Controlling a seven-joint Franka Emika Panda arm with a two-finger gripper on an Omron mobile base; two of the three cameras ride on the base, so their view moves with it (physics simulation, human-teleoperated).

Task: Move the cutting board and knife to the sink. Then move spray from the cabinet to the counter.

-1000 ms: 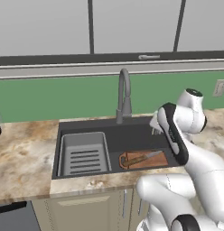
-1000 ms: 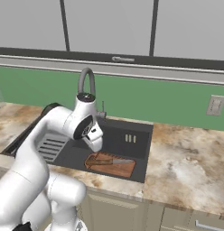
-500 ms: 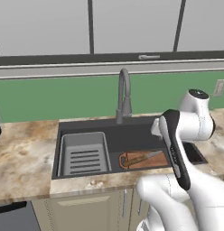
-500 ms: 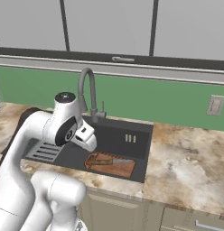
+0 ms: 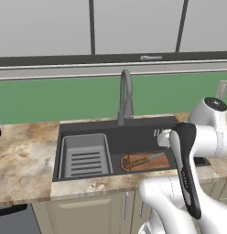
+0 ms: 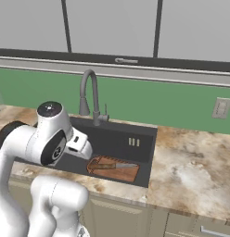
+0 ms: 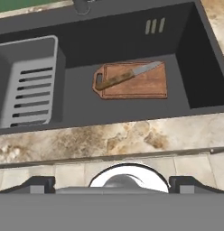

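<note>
No readable text, labels, brands, nos. or signs anywhere: none on cutting board [image 7: 136, 82], knife [image 7: 127, 75], sink [image 7: 202, 67], wall outlet [image 6: 221, 108] or cabinet fronts.

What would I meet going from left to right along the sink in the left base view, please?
counter → grey drainer basket → faucet → cutting board, the knife lying on it → the robot's white arm.

Bright, even rendered light; soft shadows, slight blur.
</note>
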